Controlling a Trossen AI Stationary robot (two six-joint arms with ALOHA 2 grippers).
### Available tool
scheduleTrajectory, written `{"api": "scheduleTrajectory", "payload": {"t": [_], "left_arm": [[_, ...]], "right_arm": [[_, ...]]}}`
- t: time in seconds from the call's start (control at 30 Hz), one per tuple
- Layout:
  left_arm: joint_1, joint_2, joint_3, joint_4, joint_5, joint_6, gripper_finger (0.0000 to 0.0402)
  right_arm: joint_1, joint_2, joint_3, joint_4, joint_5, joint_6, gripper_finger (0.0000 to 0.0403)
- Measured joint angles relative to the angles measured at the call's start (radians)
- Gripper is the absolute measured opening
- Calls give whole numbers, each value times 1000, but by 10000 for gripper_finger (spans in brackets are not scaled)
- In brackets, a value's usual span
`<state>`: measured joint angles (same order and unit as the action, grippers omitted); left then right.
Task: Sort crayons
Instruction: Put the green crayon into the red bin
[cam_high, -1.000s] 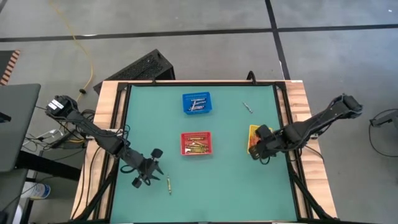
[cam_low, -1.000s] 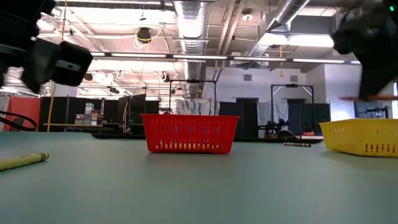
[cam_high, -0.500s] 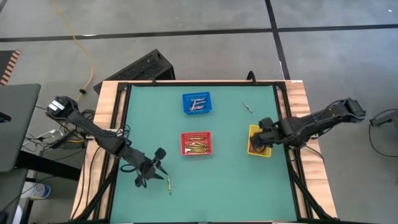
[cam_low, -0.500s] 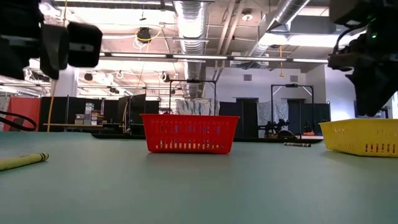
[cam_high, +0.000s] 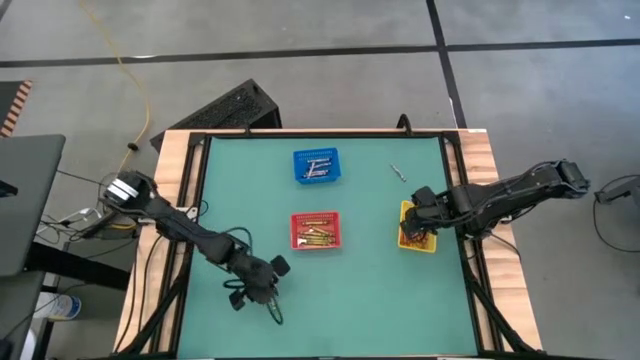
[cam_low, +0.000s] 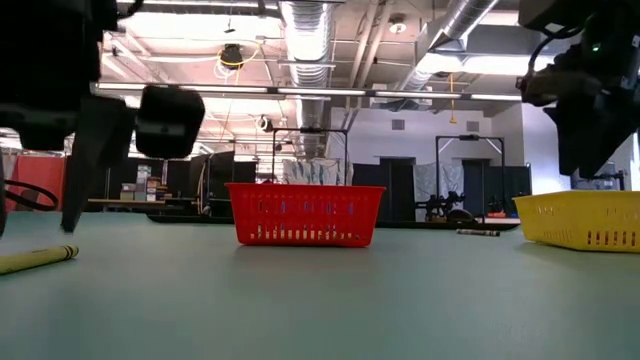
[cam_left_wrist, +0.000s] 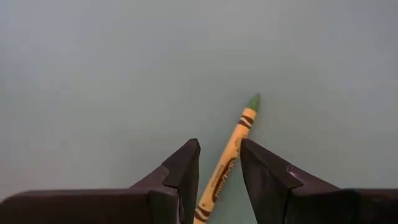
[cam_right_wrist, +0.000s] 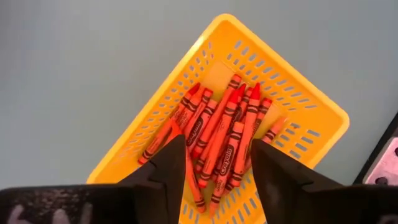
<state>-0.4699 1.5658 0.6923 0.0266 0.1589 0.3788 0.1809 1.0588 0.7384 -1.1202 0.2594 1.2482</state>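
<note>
The left claw (cam_left_wrist: 219, 171) is hanging over a yellow-wrapped crayon (cam_left_wrist: 229, 155) lying loose on the green worktop (cam_high: 370, 290) — its fingers spread, straddling the stick without touching it. The right claw (cam_right_wrist: 217, 165) is hovering above the yellow basket (cam_right_wrist: 311, 93) — fingers apart, gripping nothing — with red-orange crayons (cam_right_wrist: 217, 134) piled inside.
</note>
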Motion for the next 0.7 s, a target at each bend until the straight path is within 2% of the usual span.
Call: {"api": "scheduleTrajectory", "payload": {"t": [0.3,0.4,0.57,0.7], "left_arm": [[34,159,112,-179,62,74,104],[36,165,134,-245,40,110,81],[51,145,159,-290,3,122,12],[69,118,191,-321,-34,115,13]], "right_arm": [[60,0,1,4,-1,1,176],[87,0,1,5,-1,20,176],[136,0,2,13,0,60,176],[172,0,2,40,1,61,176]]}}
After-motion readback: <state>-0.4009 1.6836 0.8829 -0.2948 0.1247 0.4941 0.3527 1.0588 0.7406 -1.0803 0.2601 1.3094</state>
